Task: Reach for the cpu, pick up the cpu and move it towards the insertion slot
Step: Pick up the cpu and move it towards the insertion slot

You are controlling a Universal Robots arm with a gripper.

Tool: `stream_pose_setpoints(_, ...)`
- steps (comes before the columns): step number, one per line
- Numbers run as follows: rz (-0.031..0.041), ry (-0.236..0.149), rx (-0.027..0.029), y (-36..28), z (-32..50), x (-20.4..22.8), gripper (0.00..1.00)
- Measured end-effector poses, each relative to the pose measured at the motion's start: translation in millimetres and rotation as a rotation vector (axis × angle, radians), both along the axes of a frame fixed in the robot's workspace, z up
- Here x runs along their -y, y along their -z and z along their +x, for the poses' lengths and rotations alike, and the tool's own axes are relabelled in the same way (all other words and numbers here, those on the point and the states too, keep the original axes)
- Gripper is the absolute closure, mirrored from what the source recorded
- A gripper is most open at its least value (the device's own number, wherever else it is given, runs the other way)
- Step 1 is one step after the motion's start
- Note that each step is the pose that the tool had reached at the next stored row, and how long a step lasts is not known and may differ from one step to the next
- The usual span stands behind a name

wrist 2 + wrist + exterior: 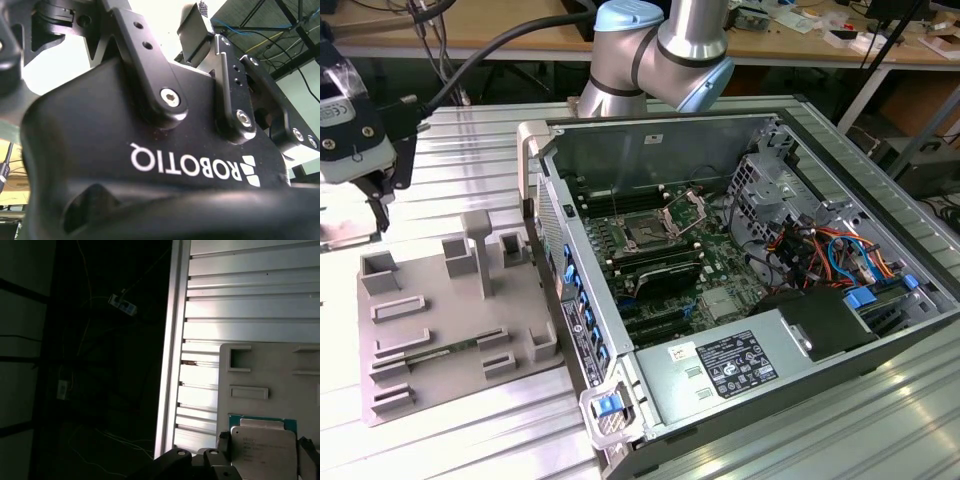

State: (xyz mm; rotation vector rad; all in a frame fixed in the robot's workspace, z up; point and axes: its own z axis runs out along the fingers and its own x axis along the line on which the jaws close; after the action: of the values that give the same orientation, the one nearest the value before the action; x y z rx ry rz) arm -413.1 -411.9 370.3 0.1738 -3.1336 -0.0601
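One cpu (262, 450) is shown in the first wrist view, silver top facing the camera, with the dark fingers (223, 441) against two of its opposite edges; the tool is judged to be clamped on the chip, which appears to hang clear of the grey tray (270, 375) behind it. In the exterior view the gripper (375, 195) hangs at that view's left, above the tray's far corner; the insertion slot (646, 233) lies well apart from it, inside the open computer case (542, 215), bracket raised. Step in hand, by judgement: pick-up made, carry toward the slot scarcely begun. That carry calls for height enough to clear the case wall between tray and slot, and a level chip. Counted: one arm (660, 50); one gripper; one cpu; one insertion slot; one tray; one power-supply box (720, 365).
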Motion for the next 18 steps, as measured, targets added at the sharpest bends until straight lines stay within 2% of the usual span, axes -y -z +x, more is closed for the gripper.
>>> stream_pose_setpoints(18, 0.0, 0.0, 0.0, -7.4, 0.0, 0.0, 0.45)
